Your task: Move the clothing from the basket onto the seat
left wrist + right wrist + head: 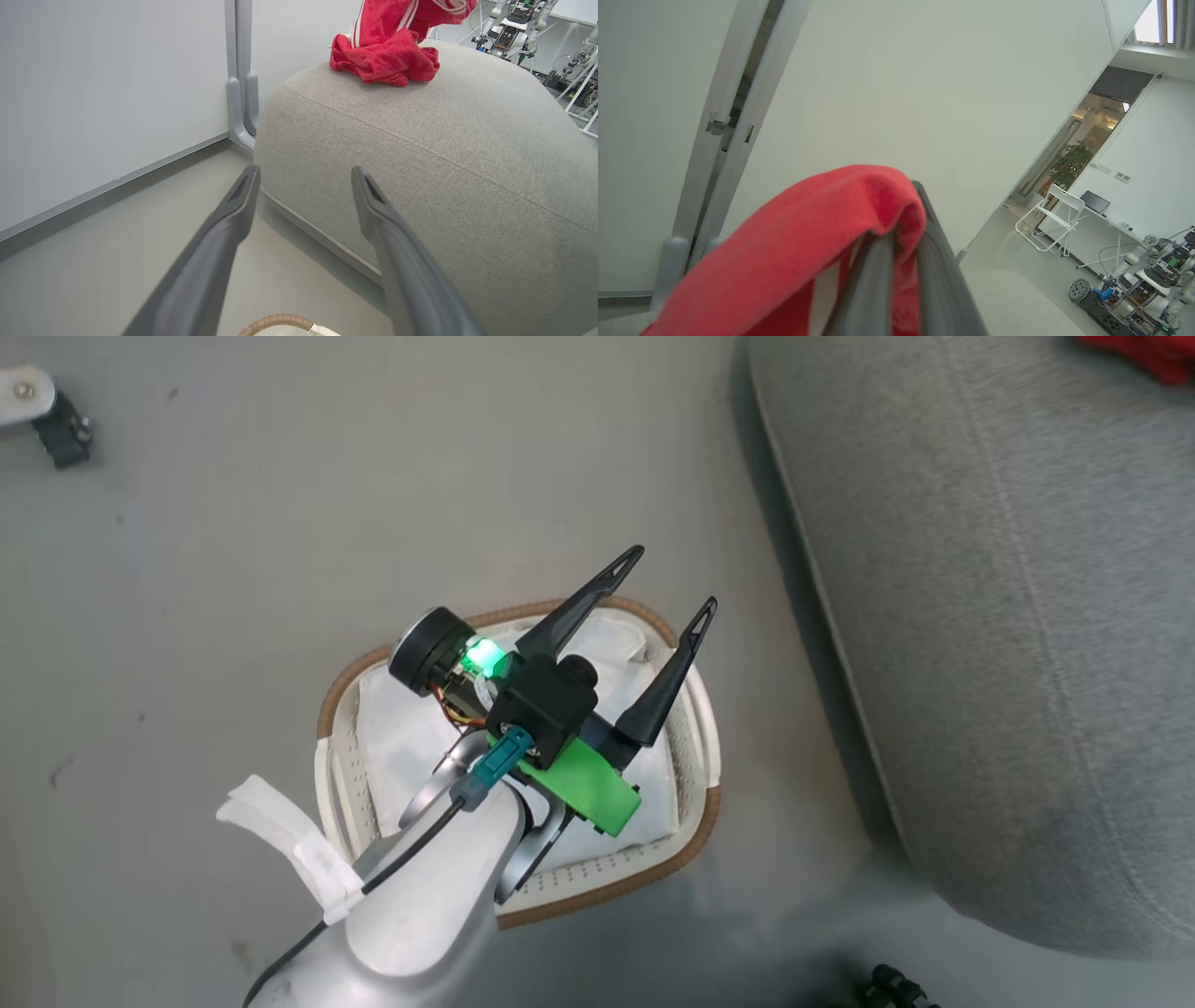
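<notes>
brown woven rim down at the left: that's the basket (695, 845), sitting on the floor with just its white liner (401, 747) on show. no red in there that i can spot, though the forearm covers the middle of it, so perhaps that's not the whole story. left gripper (675, 577) hangs right over it, fingers spread wide with nothing between them, tips aimed up and right towards the cushion.

moving right, here's the seat (980, 616), big grey upholstery just beside the basket, a strip of floor between the two. further right again, at the far top corner, there's a scrap of red: the clothing (1144, 355). the left wrist view gives it better. it's a crumpled red heap with white stripes resting on top of the cushion, and a length of it is drawn upward out of frame.

right gripper (903, 242) now: fingers pinched together, red fabric draped over the tips and clamped between them.

so here's the relation that matters. the garment lies across the seat from the basket, well apart from the empty left gripper, and the right arm is the nearer one; it already has the cloth. my read is that the fabric runs up from the heap to that grip, so the next move looks like a lowering or a release straight down onto the cushion.
</notes>
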Tool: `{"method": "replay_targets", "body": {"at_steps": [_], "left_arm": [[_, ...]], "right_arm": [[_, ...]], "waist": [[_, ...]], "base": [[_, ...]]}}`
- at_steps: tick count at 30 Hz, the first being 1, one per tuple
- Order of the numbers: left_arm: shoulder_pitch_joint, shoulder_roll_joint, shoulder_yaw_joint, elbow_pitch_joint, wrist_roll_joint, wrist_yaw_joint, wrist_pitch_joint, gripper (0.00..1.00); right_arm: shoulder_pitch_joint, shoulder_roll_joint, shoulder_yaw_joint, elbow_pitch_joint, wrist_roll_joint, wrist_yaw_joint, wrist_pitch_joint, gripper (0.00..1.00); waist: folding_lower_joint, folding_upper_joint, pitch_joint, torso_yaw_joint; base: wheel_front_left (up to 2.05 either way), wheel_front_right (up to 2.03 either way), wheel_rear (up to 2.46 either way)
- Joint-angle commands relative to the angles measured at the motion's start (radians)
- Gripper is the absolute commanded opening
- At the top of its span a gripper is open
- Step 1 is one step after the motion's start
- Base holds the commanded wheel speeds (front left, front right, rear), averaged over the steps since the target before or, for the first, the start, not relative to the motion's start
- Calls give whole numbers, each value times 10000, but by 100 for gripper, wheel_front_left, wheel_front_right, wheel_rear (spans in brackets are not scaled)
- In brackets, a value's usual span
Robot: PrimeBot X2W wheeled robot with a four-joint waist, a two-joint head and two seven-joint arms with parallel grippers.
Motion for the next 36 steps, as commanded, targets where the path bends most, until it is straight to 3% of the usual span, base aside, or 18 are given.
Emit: {"method": "replay_targets", "body": {"at_steps": [1,9,17,20,22,28,36], "left_arm": [[-233,-14,74,-20,83,-48,8,100],[-387,-8,285,54,290,-41,8,100],[-461,12,371,148,323,-41,8,100],[-458,13,373,188,268,-43,8,100],[-430,-2,364,235,204,-44,8,100],[-243,-75,671,243,42,-45,8,100],[300,-275,1618,10,-487,67,8,100]], "right_arm": [[223,92,-119,302,-74,-16,-105,0],[922,684,-495,1714,-469,-18,-327,0],[1329,1190,-327,1330,-624,-18,-350,0],[1554,1344,-237,1191,-653,-18,-350,18],[1680,1434,-139,1059,-718,-18,-351,100],[2150,1698,320,761,-714,-18,-343,100],[2605,1885,951,409,-35,-18,-343,100]], "waist": [[-1,-1,925,678],[-1,-1,1400,504],[-1,-1,1358,88],[-1,-1,1233,-56],[-1,-1,1112,-129],[-1,-1,518,-235],[-1,-1,-905,156]], "base": [[0,0,0],[0,0,0],[0,0,0],[0,0,0],[0,0,0],[0,0,0],[0,0,0]]}}
